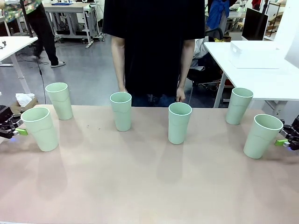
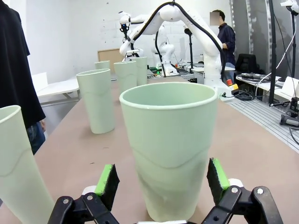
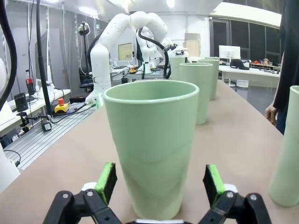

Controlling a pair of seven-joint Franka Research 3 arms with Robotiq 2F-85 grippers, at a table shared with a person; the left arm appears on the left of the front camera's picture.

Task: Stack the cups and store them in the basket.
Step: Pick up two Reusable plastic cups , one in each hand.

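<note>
Six mint-green cups are on the desk (image 1: 140,186), all upright with mouths up, each standing on its own and none nested yet. They're spread in a loose line from left to right. The near-left cup (image 1: 40,129) sits by the left edge, with the far-left cup (image 1: 60,101) just beyond it. Then come the middle-left cup (image 1: 121,111) and the middle-right cup (image 1: 179,123), well apart from each other. The far-right cup (image 1: 238,106) comes next, and the near-right cup (image 1: 261,136) is over by the right edge.

The left end effector (image 2: 162,179) is spread wide, at about mid-cup height, with the near-left cup standing just ahead of its green pads (image 2: 106,179). One pad is clearly off the cup wall. The other is so close that I honestly can't tell if it's touching, but nothing looks squeezed.

It's the same deal on the other side. The right end effector (image 3: 160,179) is wide apart with the near-right cup just ahead of its fingers, and there's a visible gap on both sides, so it isn't gripped.

A person (image 1: 154,46) in a black shirt stands at the far side of the desk, behind the two middle cups. Their hands (image 1: 180,96) hang down by the far edge, not touching any cup.
</note>
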